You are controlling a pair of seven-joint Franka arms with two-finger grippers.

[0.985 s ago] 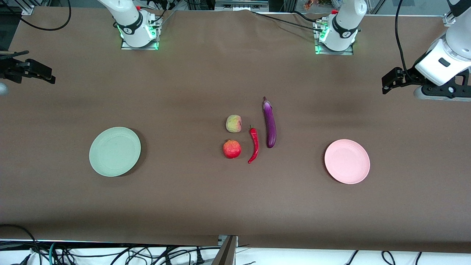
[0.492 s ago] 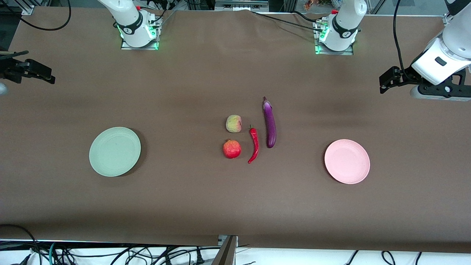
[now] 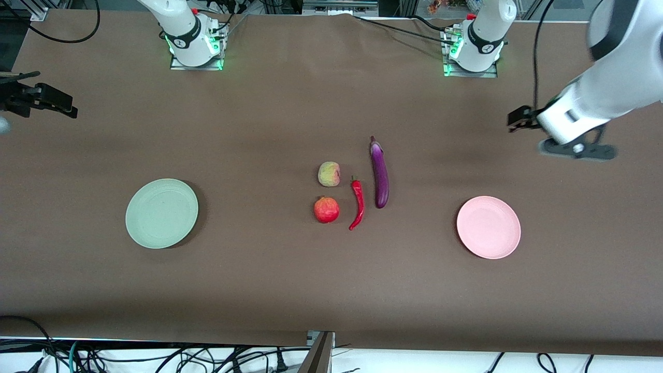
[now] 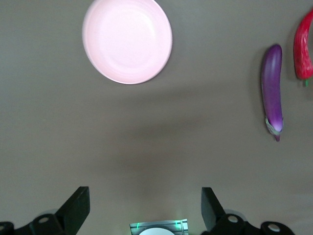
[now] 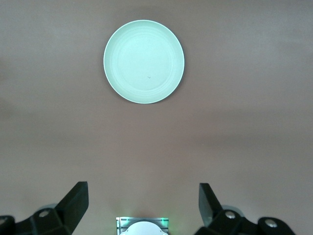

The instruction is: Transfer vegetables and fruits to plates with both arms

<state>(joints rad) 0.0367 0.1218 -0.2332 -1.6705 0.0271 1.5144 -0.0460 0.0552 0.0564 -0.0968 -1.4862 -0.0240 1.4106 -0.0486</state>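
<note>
The purple eggplant (image 3: 379, 176), red chili (image 3: 357, 203), yellow-green peach (image 3: 329, 174) and red pomegranate-like fruit (image 3: 326, 210) lie together mid-table. The mint green plate (image 3: 161, 213) sits toward the right arm's end and the pink plate (image 3: 488, 227) toward the left arm's end; both are bare. My left gripper (image 3: 519, 120) hangs open and empty in the air over bare table near its end. Its wrist view shows its open gripper (image 4: 145, 205), the pink plate (image 4: 127, 40), the eggplant (image 4: 272, 90) and the chili (image 4: 304, 49). My right gripper (image 3: 62, 106) waits open and empty; its wrist view (image 5: 143, 203) shows the mint plate (image 5: 144, 61).
The brown cloth (image 3: 259, 129) covers the table. The arm bases (image 3: 196, 44) (image 3: 474, 46) stand along the edge farthest from the front camera. Cables hang below the nearest edge (image 3: 155, 357).
My left arm has swung in from the table's end toward the middle, and its gripper has shifted toward the eggplant. The right arm and all the produce have not moved.
</note>
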